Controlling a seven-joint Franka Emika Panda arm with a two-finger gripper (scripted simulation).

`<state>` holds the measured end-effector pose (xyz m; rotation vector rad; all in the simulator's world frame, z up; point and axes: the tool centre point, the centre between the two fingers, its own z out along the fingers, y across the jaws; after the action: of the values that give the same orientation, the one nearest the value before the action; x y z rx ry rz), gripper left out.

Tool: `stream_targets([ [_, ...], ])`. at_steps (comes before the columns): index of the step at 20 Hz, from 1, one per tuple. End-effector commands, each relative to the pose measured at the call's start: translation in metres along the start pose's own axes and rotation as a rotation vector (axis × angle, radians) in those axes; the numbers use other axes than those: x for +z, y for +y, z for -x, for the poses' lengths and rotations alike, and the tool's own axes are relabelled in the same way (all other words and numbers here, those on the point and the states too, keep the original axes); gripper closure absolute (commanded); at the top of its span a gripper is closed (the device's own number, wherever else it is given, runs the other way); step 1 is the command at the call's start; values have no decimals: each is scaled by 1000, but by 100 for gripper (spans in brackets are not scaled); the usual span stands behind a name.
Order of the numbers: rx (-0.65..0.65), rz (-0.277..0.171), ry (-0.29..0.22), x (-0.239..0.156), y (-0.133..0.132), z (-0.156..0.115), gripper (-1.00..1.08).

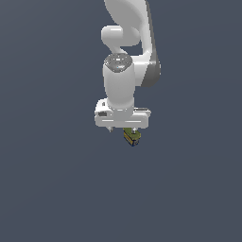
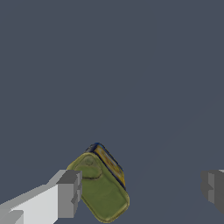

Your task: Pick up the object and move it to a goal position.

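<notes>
One tin can (image 1: 132,137) sits on the surface (image 1: 47,189); one arm (image 1: 124,71) carries one hand (image 1: 123,128).

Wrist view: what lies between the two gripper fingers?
The tin can lies tilted beside one finger; from the can to the other finger the stretch is bare.

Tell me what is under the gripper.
The tin can lies tilted on the grey floor under the gripper, beside one fingertip, jaws wide apart. In the exterior view the hand covers only the top edge of the can.
</notes>
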<state>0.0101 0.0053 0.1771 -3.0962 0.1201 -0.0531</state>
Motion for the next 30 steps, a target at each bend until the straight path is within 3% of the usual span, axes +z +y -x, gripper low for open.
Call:
stream_targets([
  [1,0,0,0,0,0,0,-92],
  [11,32,37,6,1,33,-4,-92],
  [21,2,37,3,4,29,-2,-92],
  [30,-166,39,-10,21,12,12,-92],
])
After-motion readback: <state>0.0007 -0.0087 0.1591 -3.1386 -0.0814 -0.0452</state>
